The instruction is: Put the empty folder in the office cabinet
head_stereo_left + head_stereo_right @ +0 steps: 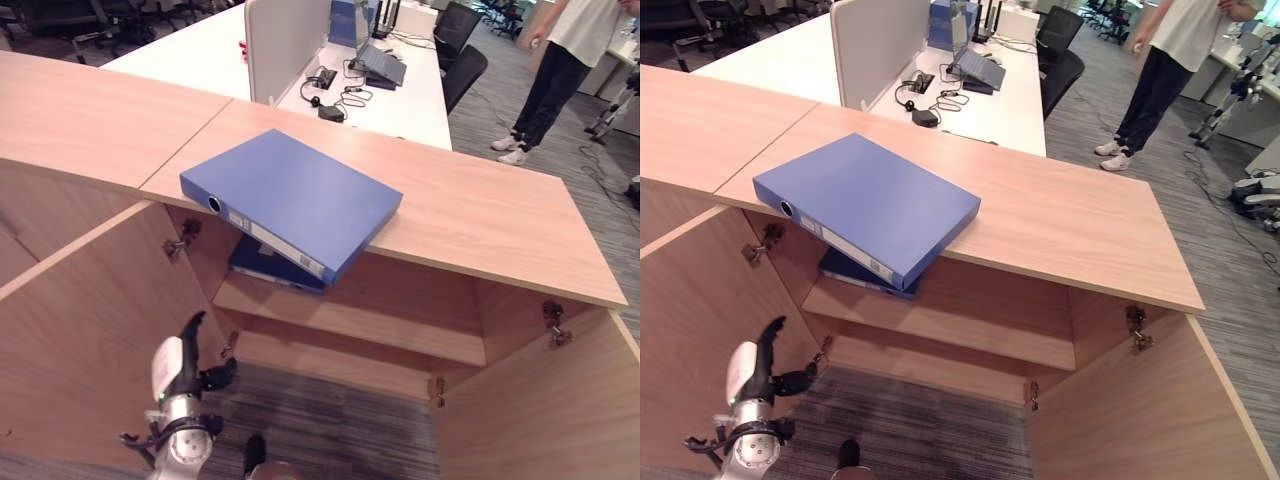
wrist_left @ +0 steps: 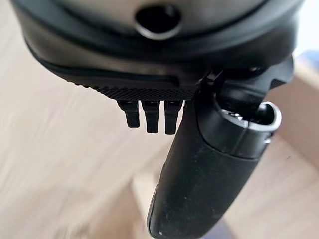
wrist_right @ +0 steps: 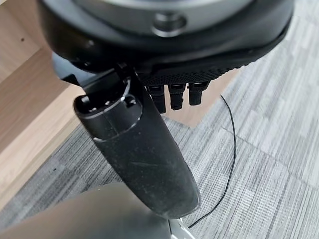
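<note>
Left eye view: a smooth blue lever-arch folder (image 1: 292,200) lies flat on my wood-grain cabinet top (image 1: 480,215), its ring-holed spine overhanging the open front, long axis slanting left to right. My left hand (image 1: 187,362) hangs low, fingers relaxed, empty; my right hand (image 3: 144,149) likewise holds nothing.

Even, bright overhead office light; no hard glare. Soft shadow under cabinet top (image 1: 470,215), shelf recess beyond left hand (image 1: 185,370) darker. Eye views sharp at centre, straight edges bowed toward corners. Left wrist view: wood surface past left hand blurred. Right wrist view: carpet (image 3: 269,149) past right hand (image 3: 144,149) sharp.
</note>
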{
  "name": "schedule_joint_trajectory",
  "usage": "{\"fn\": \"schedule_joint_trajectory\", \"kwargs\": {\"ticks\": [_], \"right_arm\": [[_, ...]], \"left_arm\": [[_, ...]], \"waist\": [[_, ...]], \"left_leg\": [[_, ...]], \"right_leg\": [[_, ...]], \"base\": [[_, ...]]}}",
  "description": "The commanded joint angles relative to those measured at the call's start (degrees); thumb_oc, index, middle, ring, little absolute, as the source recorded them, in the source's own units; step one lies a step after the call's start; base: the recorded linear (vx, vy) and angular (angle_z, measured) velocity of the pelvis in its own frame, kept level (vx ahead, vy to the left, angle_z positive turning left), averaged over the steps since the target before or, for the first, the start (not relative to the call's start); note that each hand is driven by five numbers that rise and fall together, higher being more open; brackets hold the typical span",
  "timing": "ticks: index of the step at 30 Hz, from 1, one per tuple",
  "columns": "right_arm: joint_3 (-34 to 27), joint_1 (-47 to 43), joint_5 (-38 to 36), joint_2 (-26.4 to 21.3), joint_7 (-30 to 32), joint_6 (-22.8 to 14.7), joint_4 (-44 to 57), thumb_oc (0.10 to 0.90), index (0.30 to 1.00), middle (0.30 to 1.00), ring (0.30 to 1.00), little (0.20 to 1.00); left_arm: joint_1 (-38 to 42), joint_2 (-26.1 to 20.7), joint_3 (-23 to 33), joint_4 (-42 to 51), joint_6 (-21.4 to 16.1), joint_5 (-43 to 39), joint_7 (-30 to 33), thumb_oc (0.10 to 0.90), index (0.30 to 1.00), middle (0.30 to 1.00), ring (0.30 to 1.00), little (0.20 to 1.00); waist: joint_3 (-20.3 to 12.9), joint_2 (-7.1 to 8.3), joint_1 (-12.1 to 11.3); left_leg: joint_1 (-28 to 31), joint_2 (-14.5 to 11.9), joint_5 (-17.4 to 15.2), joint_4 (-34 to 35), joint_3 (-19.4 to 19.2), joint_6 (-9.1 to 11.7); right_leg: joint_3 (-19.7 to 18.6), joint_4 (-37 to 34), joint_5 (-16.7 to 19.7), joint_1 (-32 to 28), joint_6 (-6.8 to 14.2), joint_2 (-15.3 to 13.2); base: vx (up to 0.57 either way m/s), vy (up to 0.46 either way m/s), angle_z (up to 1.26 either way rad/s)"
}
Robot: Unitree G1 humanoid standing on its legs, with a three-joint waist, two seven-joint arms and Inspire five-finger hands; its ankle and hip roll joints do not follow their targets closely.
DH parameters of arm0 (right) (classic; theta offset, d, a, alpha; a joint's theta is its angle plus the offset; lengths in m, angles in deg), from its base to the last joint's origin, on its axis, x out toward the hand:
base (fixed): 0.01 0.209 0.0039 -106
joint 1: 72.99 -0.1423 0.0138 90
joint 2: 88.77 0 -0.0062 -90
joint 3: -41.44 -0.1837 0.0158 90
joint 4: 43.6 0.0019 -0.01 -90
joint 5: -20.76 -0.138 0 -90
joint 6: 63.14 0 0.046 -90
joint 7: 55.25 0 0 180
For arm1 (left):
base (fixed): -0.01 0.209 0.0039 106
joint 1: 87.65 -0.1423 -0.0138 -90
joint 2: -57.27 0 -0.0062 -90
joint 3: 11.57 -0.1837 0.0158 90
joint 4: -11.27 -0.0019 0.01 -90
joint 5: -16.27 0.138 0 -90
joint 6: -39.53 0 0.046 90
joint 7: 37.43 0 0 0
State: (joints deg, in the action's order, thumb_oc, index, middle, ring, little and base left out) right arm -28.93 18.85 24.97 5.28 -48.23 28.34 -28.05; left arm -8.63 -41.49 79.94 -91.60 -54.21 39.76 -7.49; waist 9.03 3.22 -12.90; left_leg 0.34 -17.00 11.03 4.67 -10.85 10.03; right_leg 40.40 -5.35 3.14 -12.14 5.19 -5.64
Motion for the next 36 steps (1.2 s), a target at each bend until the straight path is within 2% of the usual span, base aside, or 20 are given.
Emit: {"fn": "schedule_joint_trajectory", "kwargs": {"ticks": [1,2,3,4,9,15,16,19,21,29,36], "right_arm": [[-0.59,-6.95,-3.03,1.31,1.05,-4.06,3.73,0.8,0.9,0.9,0.9,0.9],[-0.31,-6.62,-2.76,1.14,0.92,-4.2,4.05,0.8,0.9,0.9,0.9,0.9],[-0.04,-6.52,-2.43,1.01,0.79,-4.3,4.22,0.8,0.9,0.9,0.9,0.9],[0.33,-6.55,-2.08,0.9,0.58,-4.48,4.49,0.8,0.9,0.9,0.9,0.9],[1.65,-5.73,-0.48,0.51,-0.26,-4.97,5.18,0.8,0.9,0.9,0.9,0.9],[2.43,-4.08,1.26,-0.22,-1.1,-4.93,5.2,0.8,0.9,0.9,0.9,0.9],[2.45,-3.87,1.77,-0.69,-1.28,-4.98,5.25,0.8,0.9,0.9,0.9,0.9],[2.59,-3.61,2.31,-0.86,-1.32,-5.03,5.33,0.8,0.9,0.9,0.9,0.9],[2.35,-3.2,2.87,-1.72,-1.22,-5.07,5.45,0.8,0.9,0.9,0.9,0.9],[1.99,-3.17,3.1,-2.15,-1.08,-4.98,6.17,0.8,0.9,0.9,0.9,0.9],[1.2,-3.43,2.98,-2.02,-1.02,-4.88,6.66,0.8,0.9,0.9,0.9,0.9]], "left_arm": [[6.78,-6.11,0.28,9.63,-3.95,8.27,5.24,0.8,0.9,0.9,0.9,0.9],[7.1,-7.48,0.73,11.53,-4.14,9.91,5.34,0.8,0.9,0.9,0.9,0.9],[7.22,-8.85,1.2,13.28,-4.21,11.77,5.28,0.8,0.9,0.9,0.9,0.9],[7.55,-10.72,1.51,15.16,-4.55,13.6,5.31,0.8,0.9,0.9,0.9,0.9],[7.67,-16.32,2.79,21.74,-5.41,18.59,4.84,0.8,0.9,0.9,0.9,0.9],[9.19,-21.57,3.19,27.77,-7.61,19.88,2.94,0.8,0.9,0.9,0.9,0.9],[10.13,-23.77,3.24,29.07,-8.27,20.07,2.45,0.8,0.9,0.9,0.9,0.9],[11.08,-25.57,2.92,30.27,-8.79,20.04,2.04,0.8,0.9,0.9,0.9,0.9],[13.58,-28.76,1.94,31.06,-9.67,19.1,1.07,0.8,0.9,0.9,0.9,0.9],[15.5,-29.42,0.52,30.87,-10.54,16.2,-0.42,0.8,0.9,0.9,0.9,0.9],[14.74,-27.22,0.43,29.61,-10.96,13.83,-1.92,0.8,0.9,0.9,0.9,0.9]], "waist": [[0.75,-1.48,0.11],[0.98,-1.99,0.08],[0.74,-2.11,0.53],[0.91,-2.64,0.59],[0.86,-3.87,2.01],[0.72,-5.25,4.0],[0.76,-5.72,4.61],[0.8,-6.18,5.19],[0.83,-7.11,6.67],[1.22,-7.93,8.1],[1.4,-8.04,8.78]], "left_leg": [[1.89,-3.65,-8.56,-0.54,-1.06,4.86],[1.59,-3.76,-7.63,-0.95,-1.65,4.69],[2.23,-4.0,-8.26,-0.53,-1.27,4.97],[1.85,-4.09,-7.38,-0.9,-1.98,4.84],[2.61,-4.69,-7.0,-0.88,-3.06,4.97],[3.68,-5.12,-6.99,-0.93,-4.08,4.97],[3.99,-5.14,-6.98,-0.91,-4.44,4.97],[4.29,-5.17,-6.9,-0.92,-4.84,4.97],[4.92,-5.28,-6.84,-0.84,-5.82,4.97],[5.75,-5.33,-6.89,-0.71,-7.44,4.97],[6.1,-4.93,-7.3,-0.52,-8.81,4.97]], "right_leg": [[-4.23,0.44,-13.5,-2.82,1.44,-2.01],[-3.23,0.5,-12.43,-2.5,1.39,-2.13],[-4.45,0.37,-13.45,-3.03,1.49,-1.88],[-3.42,0.39,-12.29,-2.59,1.55,-2.07],[-3.73,0.38,-12.23,-2.81,1.72,-1.96],[-4.45,0.36,-12.2,-2.9,1.91,-2.06],[-4.66,0.37,-12.12,-2.83,2.03,-2.11],[-4.91,0.38,-12.04,-2.81,2.1,-2.17],[-5.15,0.4,-11.81,-2.74,2.28,-2.31],[-5.31,0.4,-11.2,-2.19,2.71,-2.61],[-5.46,0.35,-10.61,-1.63,3.25,-3.62]], "base": [[-0.1,-0.004,0.1],[-0.02,-0.021,0.04],[-0.09,0.016,-0.02],[-0.02,0.002,-0.05],[-0.02,0.008,-0.12],[0.0,-0.005,-0.07],[0.01,0.0,-0.04],[0.01,0.002,-0.09],[0.02,0.017,-0.2],[0.01,0.01,-0.09],[0.0,0.018,-0.08]]}}
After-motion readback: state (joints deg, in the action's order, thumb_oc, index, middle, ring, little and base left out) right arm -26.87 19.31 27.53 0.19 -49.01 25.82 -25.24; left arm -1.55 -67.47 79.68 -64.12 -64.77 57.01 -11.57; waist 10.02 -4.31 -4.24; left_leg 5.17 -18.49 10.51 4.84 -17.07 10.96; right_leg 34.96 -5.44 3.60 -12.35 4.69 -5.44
